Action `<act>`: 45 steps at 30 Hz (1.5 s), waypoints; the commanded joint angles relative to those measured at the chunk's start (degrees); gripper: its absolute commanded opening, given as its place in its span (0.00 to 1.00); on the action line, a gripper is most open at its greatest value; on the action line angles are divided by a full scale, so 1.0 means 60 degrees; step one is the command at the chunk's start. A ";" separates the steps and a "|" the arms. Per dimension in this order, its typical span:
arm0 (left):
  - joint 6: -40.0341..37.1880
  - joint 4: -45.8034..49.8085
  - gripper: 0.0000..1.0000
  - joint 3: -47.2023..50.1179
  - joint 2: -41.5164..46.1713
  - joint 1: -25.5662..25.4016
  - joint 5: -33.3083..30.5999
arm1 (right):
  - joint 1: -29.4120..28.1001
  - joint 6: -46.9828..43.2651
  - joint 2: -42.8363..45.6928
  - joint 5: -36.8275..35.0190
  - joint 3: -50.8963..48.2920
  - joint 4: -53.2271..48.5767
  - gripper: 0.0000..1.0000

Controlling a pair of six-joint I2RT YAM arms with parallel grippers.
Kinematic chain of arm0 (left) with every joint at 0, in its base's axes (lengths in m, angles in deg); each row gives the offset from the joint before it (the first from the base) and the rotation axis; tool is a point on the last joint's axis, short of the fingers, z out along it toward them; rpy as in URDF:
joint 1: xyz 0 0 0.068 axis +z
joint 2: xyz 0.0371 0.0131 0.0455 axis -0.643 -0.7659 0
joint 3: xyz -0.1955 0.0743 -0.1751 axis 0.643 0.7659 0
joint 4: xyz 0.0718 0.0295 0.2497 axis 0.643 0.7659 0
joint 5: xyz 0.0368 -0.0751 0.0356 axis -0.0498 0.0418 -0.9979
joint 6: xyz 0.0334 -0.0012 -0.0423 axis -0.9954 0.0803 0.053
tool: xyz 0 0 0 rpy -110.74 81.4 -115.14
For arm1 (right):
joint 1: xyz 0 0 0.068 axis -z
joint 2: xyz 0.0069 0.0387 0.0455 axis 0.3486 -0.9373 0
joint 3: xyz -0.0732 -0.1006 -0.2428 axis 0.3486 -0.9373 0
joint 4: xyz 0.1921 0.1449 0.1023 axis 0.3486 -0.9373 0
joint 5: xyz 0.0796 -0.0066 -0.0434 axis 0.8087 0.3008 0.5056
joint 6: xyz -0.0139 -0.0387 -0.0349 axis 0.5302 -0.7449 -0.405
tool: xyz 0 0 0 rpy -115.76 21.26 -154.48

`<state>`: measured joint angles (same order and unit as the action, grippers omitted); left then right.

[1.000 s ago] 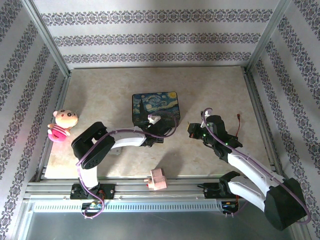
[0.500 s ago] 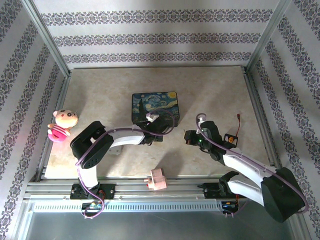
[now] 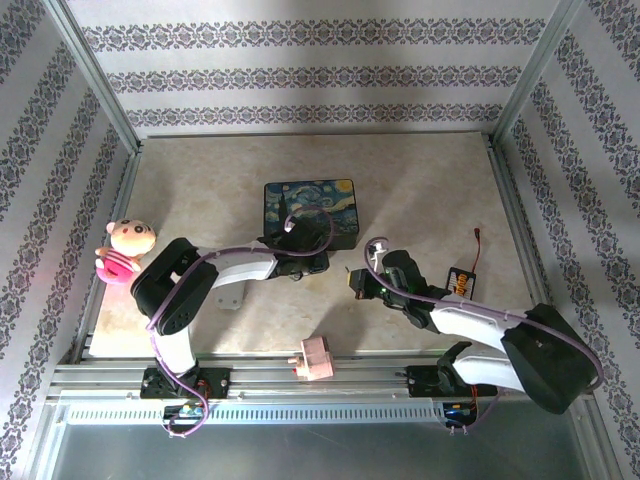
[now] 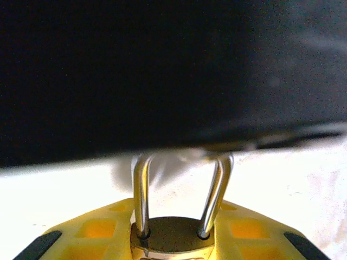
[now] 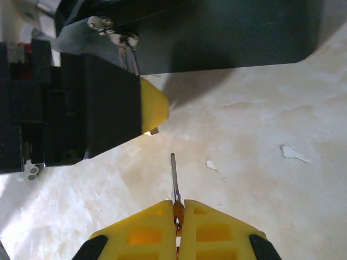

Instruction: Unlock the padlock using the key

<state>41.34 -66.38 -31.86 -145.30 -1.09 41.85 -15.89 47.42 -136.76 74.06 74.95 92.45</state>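
Left wrist view: the padlock point(image 4: 172, 235) sits at bottom centre, its dark brassy body clenched between the yellow fingertips point(image 4: 92, 230) of the left pincer point(image 4: 171, 246); its thin silver shackle point(image 4: 142, 195) rises to the dark tin point(image 4: 162, 70) above. Right wrist view: the right pincer point(image 5: 178, 216) grasps the key point(image 5: 173, 176) at bottom centre; its slim grey shaft points up-frame over the pale table point(image 5: 260, 141), apart from the left pincer's yellow tip.

One left claw point(image 3: 322, 263), one right claw point(image 5: 178, 214), one padlock point(image 4: 172, 234), one key point(image 5: 173, 173), one starry tin point(image 3: 310, 205), one doll point(image 3: 125, 250), one pink block point(image 3: 317, 357).
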 commanded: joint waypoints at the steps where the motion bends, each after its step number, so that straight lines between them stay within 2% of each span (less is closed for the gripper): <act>1: 0.0359 -0.0907 0.28 -0.0150 0.0412 0.0227 0.0780 | -0.0123 -0.0444 -0.0320 -0.0061 -0.0281 0.1272 0.00; 8: 0.0893 -0.1692 0.27 0.0038 0.0273 0.0412 0.1692 | -0.0316 -0.0789 -0.1024 -0.0013 -0.0680 0.2655 0.00; 13: 0.1402 -0.2022 0.27 0.0123 0.0221 0.0493 0.2006 | -0.0704 -0.1161 -0.1610 -0.0422 -0.0922 0.3884 0.00; 33: 0.1592 -0.1612 0.27 0.0103 0.0256 0.0507 0.1714 | -0.0916 -0.0486 -0.5246 -0.0464 -0.0670 0.8390 0.00; 45: 0.1742 -0.1641 0.28 0.0082 0.0138 0.0507 0.1713 | -0.1090 -0.0443 -0.6084 -0.1098 -0.0782 0.9450 0.00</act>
<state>48.11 -72.68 -31.40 -145.30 1.14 49.96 -21.51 44.36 -172.28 69.36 70.36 144.49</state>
